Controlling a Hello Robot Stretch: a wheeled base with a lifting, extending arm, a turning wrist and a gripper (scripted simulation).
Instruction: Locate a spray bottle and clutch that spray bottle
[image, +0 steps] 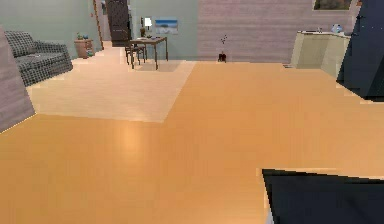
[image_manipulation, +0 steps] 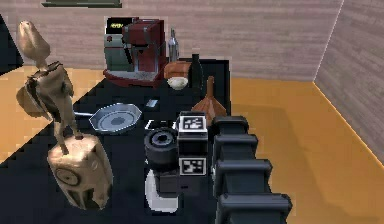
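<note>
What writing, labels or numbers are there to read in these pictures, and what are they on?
No text can be read here.
The two white squares bear black block marks, a pattern rather than letters or numbers.
On the coffee machine, any print is too small to read.

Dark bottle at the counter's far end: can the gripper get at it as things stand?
Probably not straight away: the dark bottle stands farther out than the gripper, with a brown vase and a bowl close by it.
</note>
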